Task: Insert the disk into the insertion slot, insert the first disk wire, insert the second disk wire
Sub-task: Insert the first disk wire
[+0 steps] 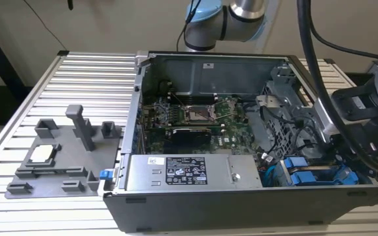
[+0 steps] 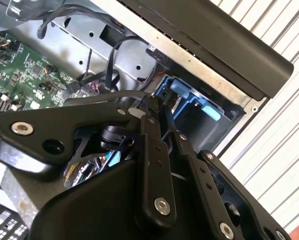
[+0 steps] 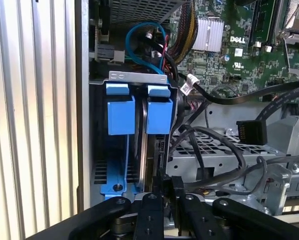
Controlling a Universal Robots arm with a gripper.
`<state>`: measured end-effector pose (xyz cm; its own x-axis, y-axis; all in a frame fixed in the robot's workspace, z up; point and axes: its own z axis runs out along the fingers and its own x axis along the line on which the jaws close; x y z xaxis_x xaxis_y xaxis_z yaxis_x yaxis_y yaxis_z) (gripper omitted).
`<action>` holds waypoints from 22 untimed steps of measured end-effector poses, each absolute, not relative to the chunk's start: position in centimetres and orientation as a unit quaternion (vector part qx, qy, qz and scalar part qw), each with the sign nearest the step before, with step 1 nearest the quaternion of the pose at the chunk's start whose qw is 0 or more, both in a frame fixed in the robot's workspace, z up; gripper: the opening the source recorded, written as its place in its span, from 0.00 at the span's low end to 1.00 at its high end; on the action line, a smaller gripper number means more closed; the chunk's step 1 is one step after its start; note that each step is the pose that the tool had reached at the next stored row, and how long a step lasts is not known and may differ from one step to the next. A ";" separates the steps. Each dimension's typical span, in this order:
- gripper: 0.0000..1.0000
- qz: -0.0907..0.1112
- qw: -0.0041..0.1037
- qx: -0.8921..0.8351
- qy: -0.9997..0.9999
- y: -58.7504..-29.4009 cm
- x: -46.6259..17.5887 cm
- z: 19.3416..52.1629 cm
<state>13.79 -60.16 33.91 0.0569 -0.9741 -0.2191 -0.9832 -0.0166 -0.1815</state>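
Aluminium slats make up the table [image 1: 77, 78]. At the exterior view's left, a grey fixture plate [image 1: 51, 167] with several upright posts lies on it. Beside the plate, in the middle, stands the open computer case [image 1: 241, 206], its open side facing up. Inside, the green motherboard [image 1: 196, 115] lies toward the far wall. The silver power supply [image 1: 189, 172], with its label, sits along the near wall. Further toward the exterior view's right, two blue carrier fronts sit side by side in the near corner of the case.

In the first wrist view the disk [image 3: 158, 116] sits in the sheet-metal insertion slot [image 3: 134, 76]. Its silver edge shows beside its blue frame, and its blue front is level with its neighbour's. That neighbour, the second blue carrier [image 3: 120, 115], is just beside it, between the disk and the case wall. A blue cable [image 3: 139, 42] loops beyond the slot, toward the motherboard. A black flat connector [image 3: 250, 132] on a dark wire lies loose over perforated grey metal, apart from the disk.

At the exterior view's right edge the robot arm [image 1: 373, 103] reaches down over that corner, with thick black hoses [image 1: 305, 24] hanging past it. The gripper [image 3: 169, 184] hovers at the disk's near end, in line with it. In both wrist views its black fingers [image 2: 152, 150] are drawn together, the tips nearly meeting. Whether they touch the disk cannot be told.
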 end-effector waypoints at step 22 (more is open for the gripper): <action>0.19 0.014 0.143 -0.703 0.697 -60.2 13.8 33.2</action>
